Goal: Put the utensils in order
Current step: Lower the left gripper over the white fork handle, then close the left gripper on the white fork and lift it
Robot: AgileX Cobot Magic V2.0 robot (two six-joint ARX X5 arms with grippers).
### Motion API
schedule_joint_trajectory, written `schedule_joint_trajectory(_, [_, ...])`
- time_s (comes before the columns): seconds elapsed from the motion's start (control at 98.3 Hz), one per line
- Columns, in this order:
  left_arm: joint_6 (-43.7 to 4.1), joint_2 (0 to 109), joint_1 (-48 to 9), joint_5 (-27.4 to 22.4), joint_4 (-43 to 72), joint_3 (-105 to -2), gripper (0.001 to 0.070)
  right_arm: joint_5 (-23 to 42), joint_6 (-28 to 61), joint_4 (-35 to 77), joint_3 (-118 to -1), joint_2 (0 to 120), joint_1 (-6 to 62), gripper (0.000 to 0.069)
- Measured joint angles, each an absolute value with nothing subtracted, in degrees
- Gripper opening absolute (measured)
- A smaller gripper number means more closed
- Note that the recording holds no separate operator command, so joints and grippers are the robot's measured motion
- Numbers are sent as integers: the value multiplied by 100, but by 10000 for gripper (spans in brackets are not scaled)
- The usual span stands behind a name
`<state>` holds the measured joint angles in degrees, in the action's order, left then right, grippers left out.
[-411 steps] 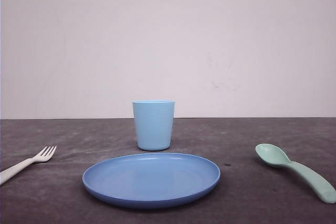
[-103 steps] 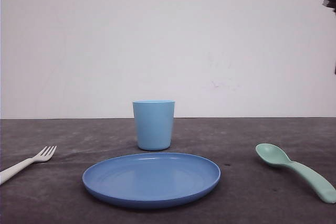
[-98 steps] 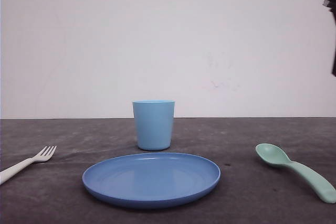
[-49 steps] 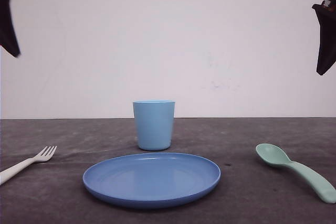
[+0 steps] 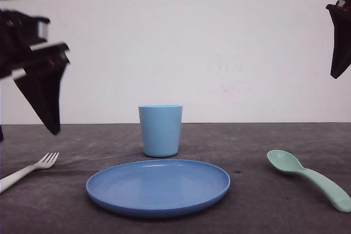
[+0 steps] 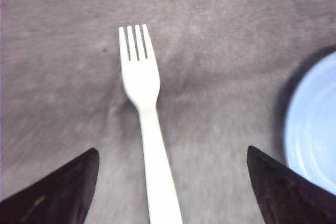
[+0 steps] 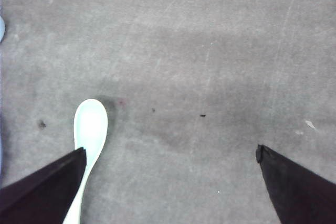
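Dark grey table [image 5: 258, 135] against a plain white wall [image 5: 192, 42]; that is the setting we get. Starting from the fingers: in the left wrist view we see the left gripper [image 6: 170, 192] spread wide, two dark fingertips [image 6: 58, 190] at either side with bare table between them and nothing held. The white fork [image 6: 142, 108] lies flat between the fingers, tines pointing away from the wrist, handle running back toward it, not touched. In the right wrist view the right gripper [image 7: 168, 182] is likewise wide open and empty; the mint-green spoon [image 7: 89, 135] lies just beside one fingertip [image 7: 39, 182], bowl up, its handle passing under that finger's edge.

In the front view we see the fork [image 5: 30, 169] at the table's left edge and the spoon [image 5: 307, 178] on the right, well apart, with the round blue plate [image 5: 158, 187] between them and the light blue cup [image 5: 160, 130] upright just behind the plate.

Versus half a second ago: the left gripper [image 5: 41, 89] has dropped much lower and come further into frame, now hanging above the fork; the right gripper [image 5: 340, 36] sits at the upper right edge about where it was. Fork, spoon, plate, cup unmoved.
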<state>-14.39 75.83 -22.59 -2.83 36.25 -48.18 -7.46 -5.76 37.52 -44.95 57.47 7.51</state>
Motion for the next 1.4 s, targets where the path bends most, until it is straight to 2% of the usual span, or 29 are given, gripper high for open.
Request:
schedule_joint_trajectory(0.132, [-1468, 7935, -2331, -272, 3441, -4818, 472, -746, -576, 3752, -4495, 5747, 751, 658])
schedule_joint_trajectory(0.529, [-1525, 8549, -2379, 19, 3288, -4818, 456, -746, -574, 3813, -4495, 5747, 751, 658])
schedule_joint_trajectory(0.641, [-1527, 8589, -2381, 51, 3245, -4818, 387, -746, -574, 3813, -4495, 5747, 751, 658])
schedule_joint_trajectory(0.783, [-1527, 8591, -2381, 64, 3223, -4818, 231, -746, -569, 3813, -4495, 5747, 751, 658])
schedule_joint_trajectory(0.854, [-1527, 8602, -2381, 156, 3218, -4818, 181, -746, -565, 3813, -4495, 5747, 751, 658])
schedule_joint_trajectory(1.027, [-1527, 8656, -2381, 220, 3216, -4818, 143, -746, -534, 3813, -4495, 5747, 751, 658])
schedule_joint_trajectory(1.18, [-1525, 8661, -2388, 290, 3179, -4821, 48, -746, -534, 3813, -4495, 5747, 751, 658])
schedule_joint_trajectory(1.404, [-1522, 8656, -2394, 296, 3170, -4823, 44, -746, -534, 3813, -4495, 5747, 751, 658])
